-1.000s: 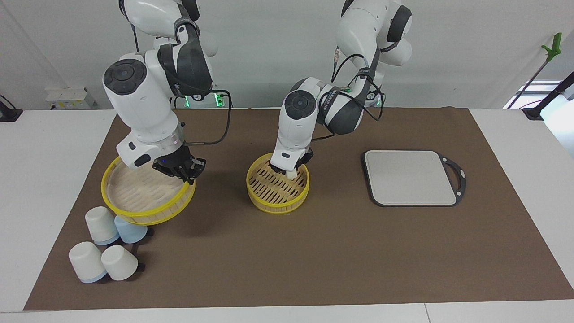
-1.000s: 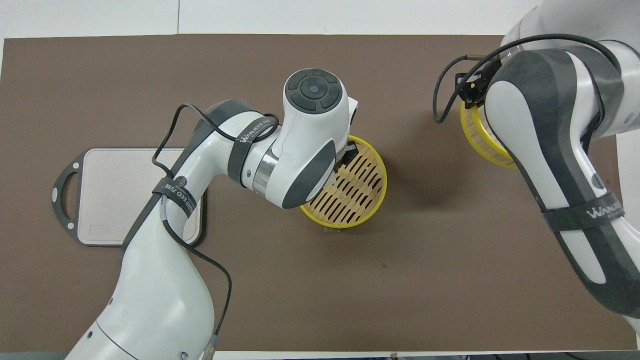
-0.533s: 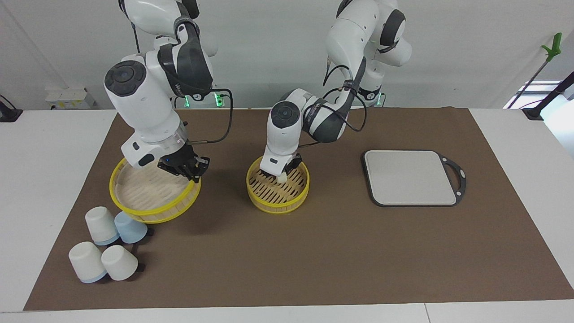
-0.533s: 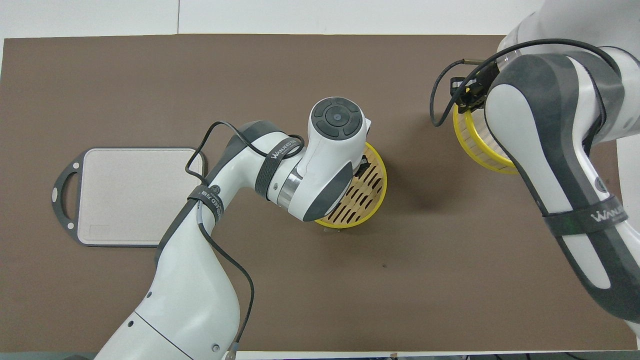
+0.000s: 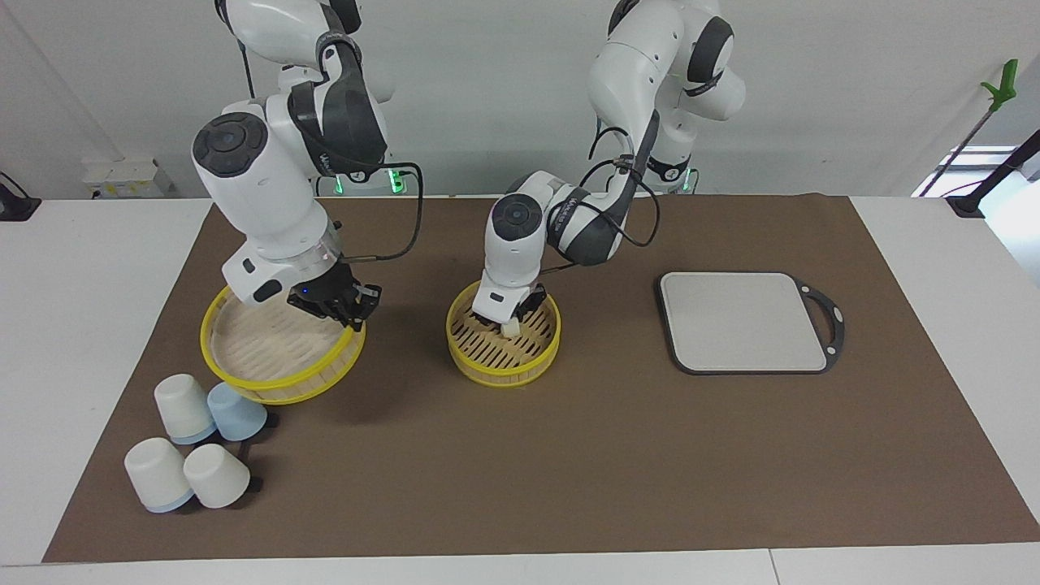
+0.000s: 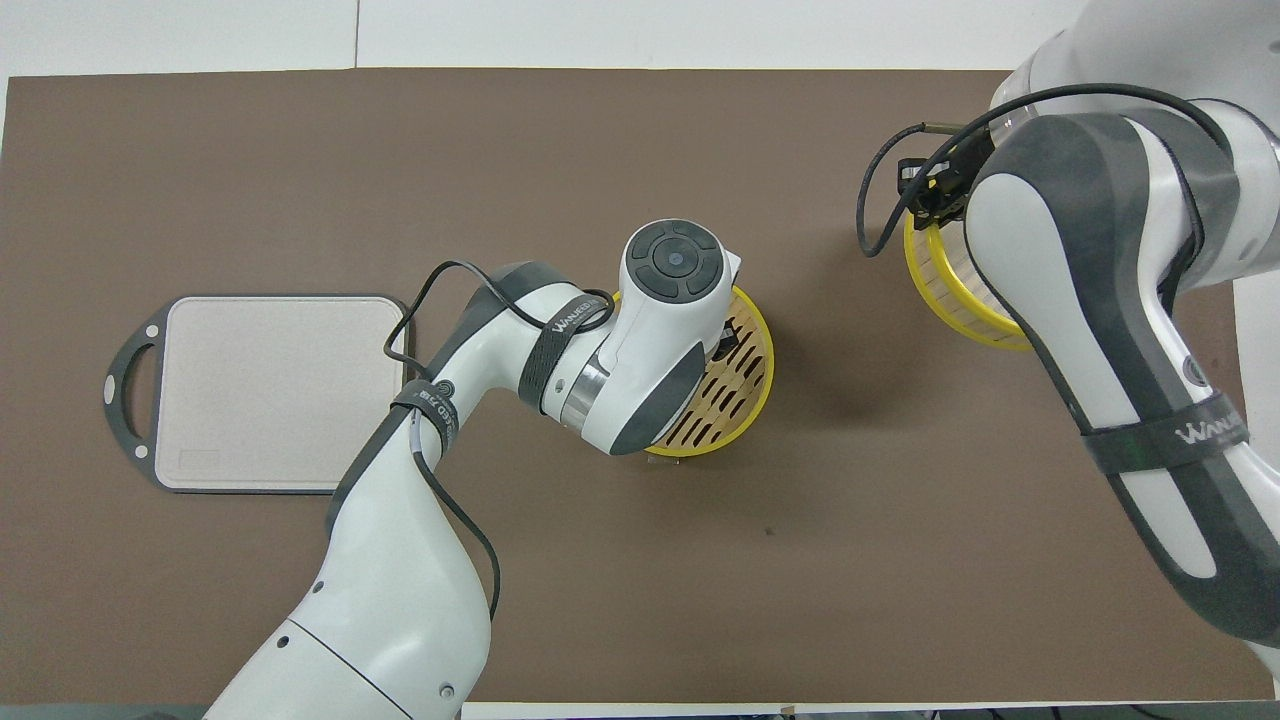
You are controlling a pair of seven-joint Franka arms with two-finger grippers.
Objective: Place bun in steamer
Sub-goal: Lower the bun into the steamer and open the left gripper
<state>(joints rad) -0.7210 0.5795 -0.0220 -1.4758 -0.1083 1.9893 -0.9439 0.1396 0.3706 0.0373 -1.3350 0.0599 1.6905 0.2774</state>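
Mid-mat: I see the steamer (image 5: 503, 345) standing at the middle of the brown mat (image 5: 569, 455).
Bun: the bun (image 5: 511, 327) sits inside the steamer, on its slatted base, at the left gripper's tips.
Left gripper: the left gripper (image 5: 509, 322) reaches down into the steamer; I cannot tell whether its fingers grip the bun or have let go (the wrist hides them from above).
Right gripper: the right gripper (image 5: 348, 313) is clamped on the rim of the lid (image 5: 280, 349), held tilted over the mat toward the right arm's end.
Cups: four upturned cups (image 5: 191, 447) cluster at the mat's corner, farther from the robots than the lid.
Board: the grey board (image 5: 747, 321) lies toward the left arm's end.
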